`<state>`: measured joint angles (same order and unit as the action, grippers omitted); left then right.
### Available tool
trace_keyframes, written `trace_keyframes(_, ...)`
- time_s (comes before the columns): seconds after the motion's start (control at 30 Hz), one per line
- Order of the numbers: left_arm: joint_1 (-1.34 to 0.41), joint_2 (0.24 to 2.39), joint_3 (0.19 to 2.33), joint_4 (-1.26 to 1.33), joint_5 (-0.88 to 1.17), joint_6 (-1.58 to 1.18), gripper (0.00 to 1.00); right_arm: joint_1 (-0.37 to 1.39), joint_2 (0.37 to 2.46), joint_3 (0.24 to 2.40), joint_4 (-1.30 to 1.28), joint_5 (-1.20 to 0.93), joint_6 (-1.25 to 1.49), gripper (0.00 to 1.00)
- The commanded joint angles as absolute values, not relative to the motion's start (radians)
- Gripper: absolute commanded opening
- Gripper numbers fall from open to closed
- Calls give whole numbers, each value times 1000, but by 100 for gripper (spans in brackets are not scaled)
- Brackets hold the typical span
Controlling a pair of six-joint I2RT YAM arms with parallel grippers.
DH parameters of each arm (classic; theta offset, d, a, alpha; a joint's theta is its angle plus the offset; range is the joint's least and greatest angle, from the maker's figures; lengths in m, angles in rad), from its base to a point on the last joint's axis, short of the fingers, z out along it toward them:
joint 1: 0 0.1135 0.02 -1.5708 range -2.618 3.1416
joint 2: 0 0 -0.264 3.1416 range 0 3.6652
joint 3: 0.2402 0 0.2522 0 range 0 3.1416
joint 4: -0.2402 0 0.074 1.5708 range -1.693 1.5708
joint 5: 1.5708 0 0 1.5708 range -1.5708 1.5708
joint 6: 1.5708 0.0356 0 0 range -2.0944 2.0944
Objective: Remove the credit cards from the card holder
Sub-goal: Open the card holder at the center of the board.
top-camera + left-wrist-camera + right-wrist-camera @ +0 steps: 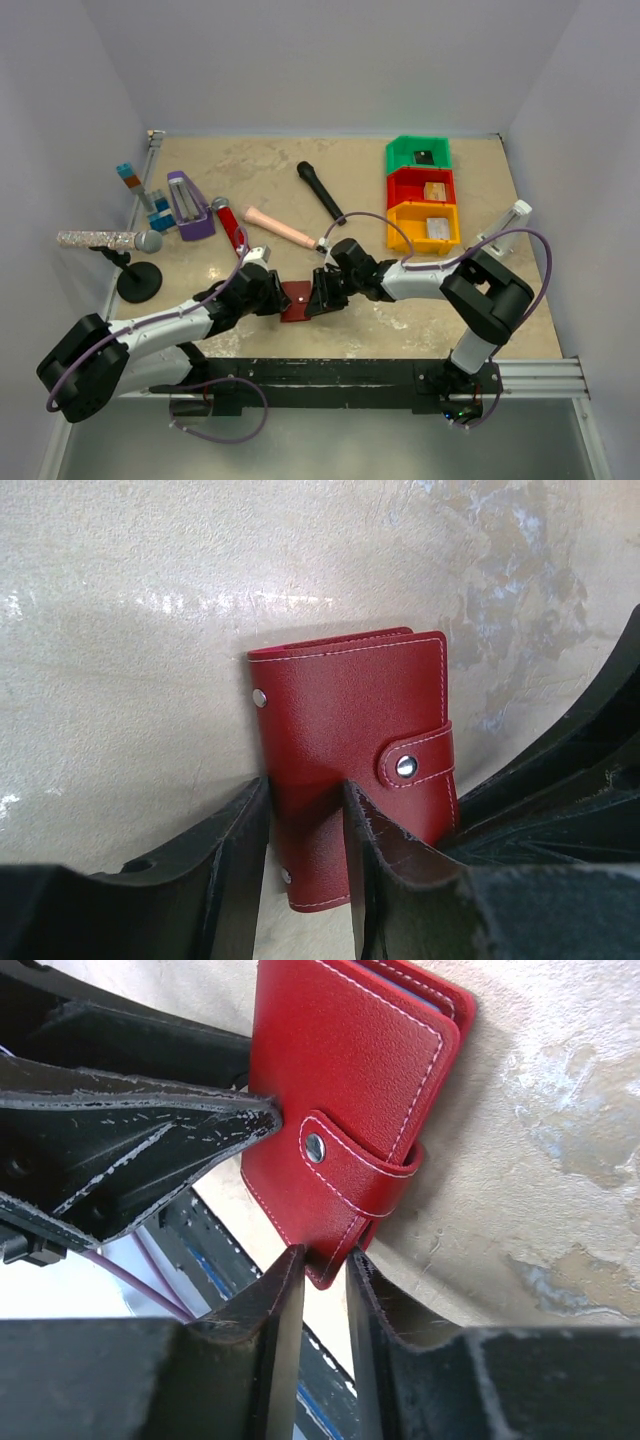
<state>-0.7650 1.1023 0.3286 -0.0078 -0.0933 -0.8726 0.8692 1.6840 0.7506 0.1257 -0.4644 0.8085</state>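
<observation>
We are gripping the card holder [350, 715] from both sides: our left gripper [305, 800] is clamping its left edge and our right gripper [325, 1260] its right corner, below the tab [350, 1155]. It is lying by the near edge of the table [260, 170], tabletop spreading far beyond. It is looking dark red, white-stitched, snapped closed. Only the right wrist view is showing a pale blue sleeve [432, 1002] peeking out.

Bright overhead light w/ glare on table [150, 605], pics sharp
</observation>
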Motion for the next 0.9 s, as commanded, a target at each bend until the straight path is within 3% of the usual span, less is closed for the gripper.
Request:
trace_keyframes(0.0,-761,1120,302,52,-66,-888,39,867,1686,762,218,-497,830,24)
trace_keyframes(0.17,-761,1118,296,55,-66,-891,39,864,1697,756,233,-503,839,16)
trace_keyframes(0.37,-761,1100,282,55,-66,-899,39,856,1718,750,259,-523,861,0)
trace_keyframes(0.67,-761,987,273,-32,-118,-923,41,836,1654,687,293,-525,859,0)
trace_keyframes(0.87,-753,793,252,-118,-210,-956,55,827,1499,660,157,-522,743,0)
